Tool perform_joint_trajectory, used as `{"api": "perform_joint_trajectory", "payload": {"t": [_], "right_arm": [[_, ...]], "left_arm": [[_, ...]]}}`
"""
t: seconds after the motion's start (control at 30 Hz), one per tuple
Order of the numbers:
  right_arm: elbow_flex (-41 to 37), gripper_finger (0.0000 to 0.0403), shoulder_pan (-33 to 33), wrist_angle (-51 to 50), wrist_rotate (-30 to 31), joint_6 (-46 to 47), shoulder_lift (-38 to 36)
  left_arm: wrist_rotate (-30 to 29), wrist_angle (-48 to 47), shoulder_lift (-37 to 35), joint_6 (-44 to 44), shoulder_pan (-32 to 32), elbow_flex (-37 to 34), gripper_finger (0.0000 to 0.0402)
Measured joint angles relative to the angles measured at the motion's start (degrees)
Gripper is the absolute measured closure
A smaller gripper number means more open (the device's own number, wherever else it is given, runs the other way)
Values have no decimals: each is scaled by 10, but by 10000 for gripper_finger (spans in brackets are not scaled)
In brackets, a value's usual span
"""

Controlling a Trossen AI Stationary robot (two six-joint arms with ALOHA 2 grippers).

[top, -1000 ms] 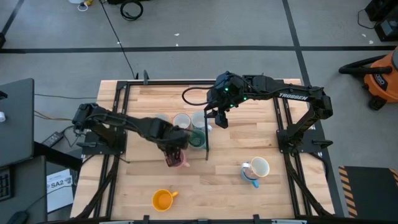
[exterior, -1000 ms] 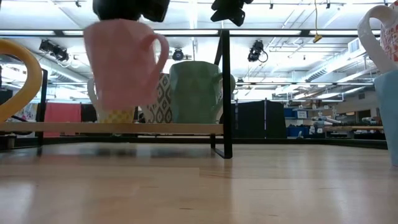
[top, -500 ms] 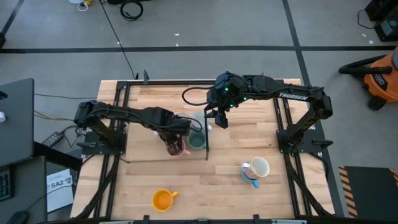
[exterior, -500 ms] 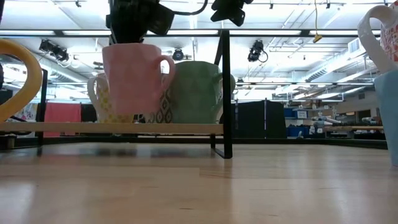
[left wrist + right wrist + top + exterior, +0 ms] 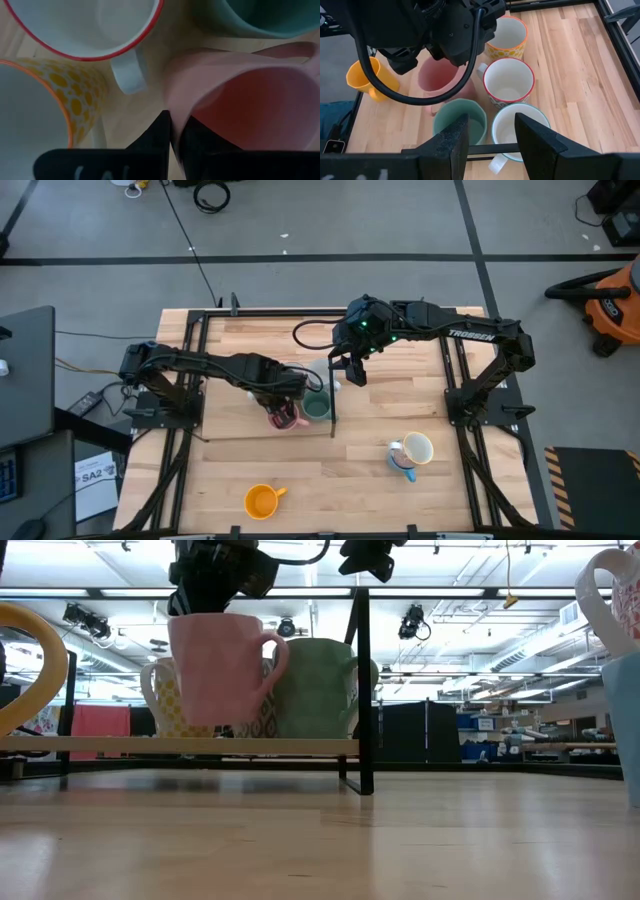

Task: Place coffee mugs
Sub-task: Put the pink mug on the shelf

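- The pink mug (image 5: 222,667) is held by the left gripper (image 5: 283,402), whose fingers (image 5: 162,135) are clamped over its rim, one inside and one outside the wall; it sits left of centre in the high view and upper left in the low view.
- In the low view its base appears level with, or just above, the wooden shelf (image 5: 180,746); contact cannot be confirmed.
- A risk is judged from the crowding: the pink mug's handle points at the green mug (image 5: 317,406) just beside it, and a sideways drift could knock the two together.
- The yellow-patterned mug (image 5: 507,37) and the red-rimmed white mug (image 5: 508,82) stand close behind; a tilted release could tip the pink mug into them.
- If the mug is let go before it is seated, a short drop could chip or topple it.
- The right gripper (image 5: 355,370) hovers with its fingers apart, holding nothing, above the shelf at centre frame; it could be struck if the left arm lifts carelessly.
- Every mug interior that can be seen is empty, including the teal-rimmed white mug (image 5: 520,131).
- The orange mug (image 5: 262,501), lower left of centre, and a white mug (image 5: 416,448) stacked on a blue mug (image 5: 402,465), lower right, are not yet on the shelf.
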Motion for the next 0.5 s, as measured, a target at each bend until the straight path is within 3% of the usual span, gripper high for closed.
{"api": "perform_joint_trajectory", "payload": {"t": [0.5], "right_arm": [[0, 240, 0, 0, 0, 0, 0]], "left_arm": [[-9, -12, 22, 0, -1, 0, 372]]}}
